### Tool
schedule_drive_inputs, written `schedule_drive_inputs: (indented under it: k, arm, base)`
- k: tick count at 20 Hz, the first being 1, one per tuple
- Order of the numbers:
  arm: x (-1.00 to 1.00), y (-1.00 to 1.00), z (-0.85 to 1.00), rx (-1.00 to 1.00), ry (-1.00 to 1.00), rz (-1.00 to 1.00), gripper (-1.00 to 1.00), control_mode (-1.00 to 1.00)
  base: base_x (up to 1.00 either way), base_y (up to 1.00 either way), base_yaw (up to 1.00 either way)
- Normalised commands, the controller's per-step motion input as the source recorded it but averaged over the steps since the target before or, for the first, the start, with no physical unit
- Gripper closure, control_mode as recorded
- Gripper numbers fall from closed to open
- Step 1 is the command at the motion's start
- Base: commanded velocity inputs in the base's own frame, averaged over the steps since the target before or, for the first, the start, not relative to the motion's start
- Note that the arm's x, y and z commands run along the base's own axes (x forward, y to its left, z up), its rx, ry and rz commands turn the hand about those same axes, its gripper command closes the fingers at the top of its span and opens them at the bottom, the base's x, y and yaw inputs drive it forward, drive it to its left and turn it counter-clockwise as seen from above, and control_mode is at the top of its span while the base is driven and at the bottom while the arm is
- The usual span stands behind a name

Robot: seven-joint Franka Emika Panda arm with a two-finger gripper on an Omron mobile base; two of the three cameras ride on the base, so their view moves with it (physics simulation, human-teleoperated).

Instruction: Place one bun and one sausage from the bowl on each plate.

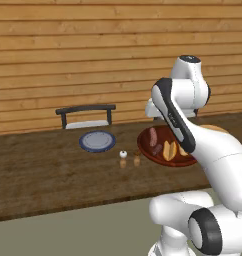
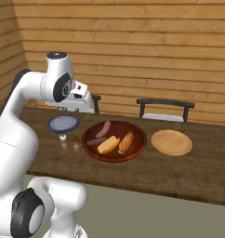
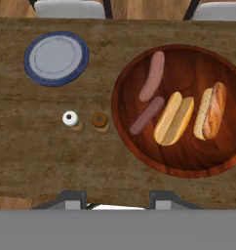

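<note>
Dark gripper (image 3: 116, 200) tips sit nearest, at the bottom of the hand view, parted with nothing between them, hovering high above the dark wooden counter (image 3: 37, 156); the large round reddish-brown bowl (image 3: 188, 168) lies ahead and to the right, holding 2 pinkish-brown sausages (image 3: 152, 75) and 2 split golden buns (image 3: 174, 118); both plates look bare, so nothing seems placed yet. For a clean first pick, I would centre the jaws across the width of 1 item and descend straight, minding the neighbouring sausage that touches it. Beside the bowl stand 2 small shakers (image 3: 70, 118), between it and the small blue-grey plate (image 3: 55, 58), likely to be knocked on the way over; the tan-orange plate (image 2: 171, 142) waits just right of the bowl; 2 dark chairs (image 2: 163, 109) stand behind.
</note>
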Motion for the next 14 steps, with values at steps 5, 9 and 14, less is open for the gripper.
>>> schedule_drive_inputs:
  k: [5, 9, 14]
  arm:
    - [0.00, 0.01, -0.09, -0.01, 0.11, 0.00, -1.00, -1.00]
    - [0.68, -0.23, -0.63, -0.03, 0.05, -0.02, -1.00, -1.00]
    - [1.00, -0.98, -0.69, 0.00, 0.02, -0.09, -1.00, -1.00]
  base:
    - [0.00, 0.00, 0.00]
    - [0.00, 0.00, 0.00]
    - [0.00, 0.00, 0.00]
